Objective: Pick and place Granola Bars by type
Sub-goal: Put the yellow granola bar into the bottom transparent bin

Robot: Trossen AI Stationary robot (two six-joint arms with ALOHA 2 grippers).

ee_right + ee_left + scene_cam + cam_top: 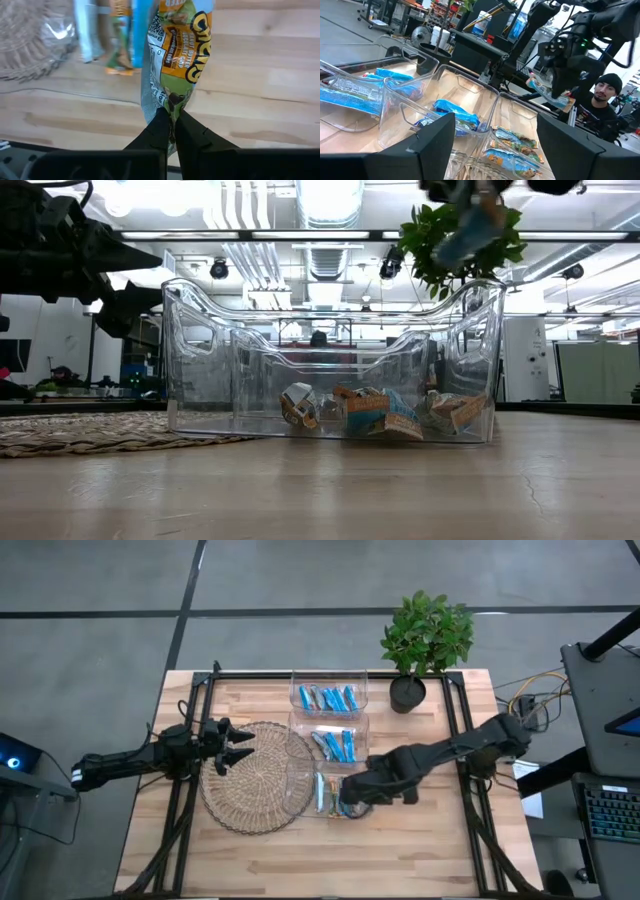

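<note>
We're looking at the right gripper [170, 131] pinched tight on the tail end of a granola bar [175, 60], green and orange wrapper, and the bar runs lengthwise straight out from the fingertips, its far end pointing away from the wrist. In the high view that gripper [352, 792] hangs over the nearest bin [300, 792] of a row of three clear bins. The low view gives us the bar [468, 230] up in the air, tilted, well above the bin's rim [330, 345], with other bars [380, 412] lying on the bin floor below. The middle bin [330, 745] and the far bin [328, 697] each hold blue bars. Over on the other side, the left gripper [235, 745] waits above the woven mat [250, 780], its fingers [432, 145] spread wide and holding nothing.
</note>
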